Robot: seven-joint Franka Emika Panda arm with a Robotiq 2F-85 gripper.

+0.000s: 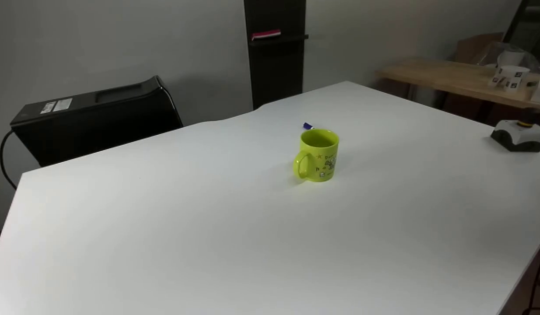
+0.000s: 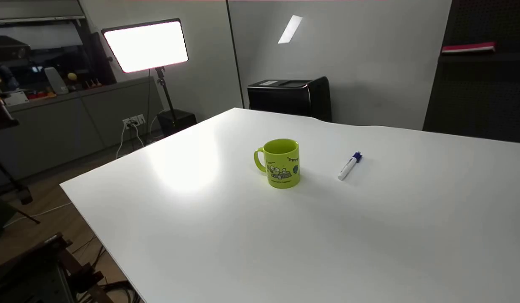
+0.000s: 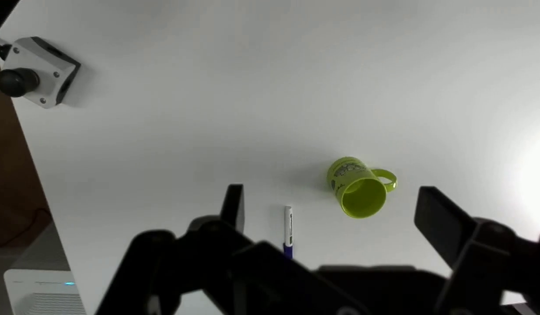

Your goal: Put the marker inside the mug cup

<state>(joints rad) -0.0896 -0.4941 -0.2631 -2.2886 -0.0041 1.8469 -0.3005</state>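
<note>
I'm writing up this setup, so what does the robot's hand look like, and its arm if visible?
In the wrist view, the hand is black, with two jointed, angular fingers, rounded pivots and blocky pads. It's dark and blurred, so markings can't be told. The arm isn't visible.

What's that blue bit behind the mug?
The marker: in an exterior view its blue cap shows past the mug, which covers most of the marker's body. The wrist view shows that white body uncovered, apart from the mug.
</note>
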